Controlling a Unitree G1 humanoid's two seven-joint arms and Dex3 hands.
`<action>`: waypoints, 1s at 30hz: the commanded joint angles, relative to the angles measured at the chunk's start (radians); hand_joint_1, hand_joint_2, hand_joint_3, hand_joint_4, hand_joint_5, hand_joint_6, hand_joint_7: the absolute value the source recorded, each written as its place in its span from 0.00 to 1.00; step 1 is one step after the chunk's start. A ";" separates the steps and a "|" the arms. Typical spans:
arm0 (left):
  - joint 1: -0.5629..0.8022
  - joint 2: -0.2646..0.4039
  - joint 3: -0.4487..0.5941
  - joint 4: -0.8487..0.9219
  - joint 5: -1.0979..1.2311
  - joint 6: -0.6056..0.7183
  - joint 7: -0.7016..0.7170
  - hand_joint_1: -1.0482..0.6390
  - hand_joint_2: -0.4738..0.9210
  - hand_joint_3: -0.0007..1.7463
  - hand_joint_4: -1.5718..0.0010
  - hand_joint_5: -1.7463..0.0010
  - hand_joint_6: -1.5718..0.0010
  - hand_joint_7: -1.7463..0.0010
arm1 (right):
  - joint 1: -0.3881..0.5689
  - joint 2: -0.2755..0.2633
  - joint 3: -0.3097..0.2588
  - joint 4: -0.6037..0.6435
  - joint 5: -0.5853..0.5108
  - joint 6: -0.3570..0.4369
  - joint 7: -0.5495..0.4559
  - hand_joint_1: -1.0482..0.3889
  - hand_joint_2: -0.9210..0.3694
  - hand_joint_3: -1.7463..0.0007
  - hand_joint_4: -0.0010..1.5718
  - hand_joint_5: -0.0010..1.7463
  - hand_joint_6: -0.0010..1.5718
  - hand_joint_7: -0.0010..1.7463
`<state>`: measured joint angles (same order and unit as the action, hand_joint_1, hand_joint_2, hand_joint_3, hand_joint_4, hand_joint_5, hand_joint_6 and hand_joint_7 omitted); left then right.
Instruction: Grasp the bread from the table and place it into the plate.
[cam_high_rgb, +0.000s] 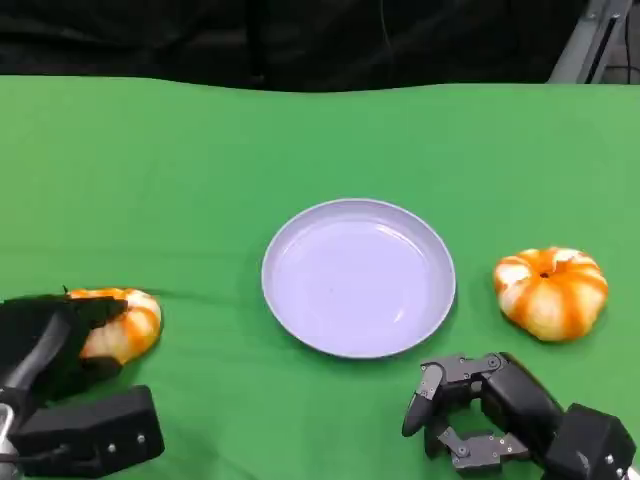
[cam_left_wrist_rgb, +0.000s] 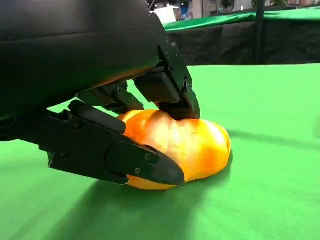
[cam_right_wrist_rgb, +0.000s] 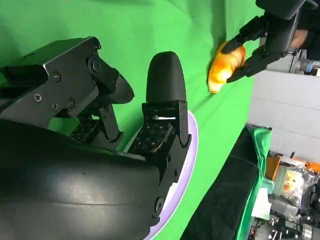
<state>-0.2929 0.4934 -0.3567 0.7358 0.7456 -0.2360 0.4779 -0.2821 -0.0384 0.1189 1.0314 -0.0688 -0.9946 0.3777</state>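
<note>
The bread (cam_high_rgb: 130, 322), a glossy orange and white loaf, lies on the green table at the near left. My left hand (cam_high_rgb: 50, 345) is open around it. In the left wrist view the fingers (cam_left_wrist_rgb: 170, 90) rest on top of the bread (cam_left_wrist_rgb: 185, 142) and the thumb (cam_left_wrist_rgb: 125, 157) lies along its near side, while the loaf still touches the cloth. The lilac plate (cam_high_rgb: 358, 276) sits in the middle of the table with nothing in it. My right hand (cam_high_rgb: 490, 410) rests at the near right, holding nothing, its fingers bent but apart. The right wrist view looks past that hand (cam_right_wrist_rgb: 100, 125) and the plate rim (cam_right_wrist_rgb: 192, 145) to the bread (cam_right_wrist_rgb: 225, 70) at my left hand (cam_right_wrist_rgb: 270, 30).
A pumpkin-shaped orange and white piece (cam_high_rgb: 551, 291) sits on the table to the right of the plate, just beyond my right hand. Green cloth (cam_high_rgb: 200, 170) covers the table, with a dark backdrop behind its far edge.
</note>
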 joint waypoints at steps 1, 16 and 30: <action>0.024 0.011 0.005 0.004 -0.016 0.027 -0.036 0.55 0.91 0.00 0.45 0.96 0.38 0.97 | -0.005 -0.011 -0.005 -0.005 0.002 -0.002 -0.003 0.87 0.25 0.39 0.62 0.81 0.61 0.61; 0.038 -0.005 0.003 -0.018 -0.035 0.077 -0.038 0.55 0.92 0.00 0.63 0.00 0.73 0.00 | -0.002 -0.011 -0.005 -0.005 0.007 -0.008 0.003 0.87 0.25 0.40 0.62 0.81 0.61 0.61; 0.049 0.003 0.018 -0.034 -0.064 -0.004 0.022 0.58 0.91 0.00 0.62 0.00 0.71 0.00 | -0.008 -0.009 -0.006 -0.001 0.007 -0.003 0.003 0.87 0.24 0.41 0.62 0.81 0.61 0.62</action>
<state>-0.2753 0.4841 -0.3406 0.7036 0.6764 -0.2181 0.4860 -0.2821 -0.0385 0.1203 1.0307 -0.0666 -0.9939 0.3802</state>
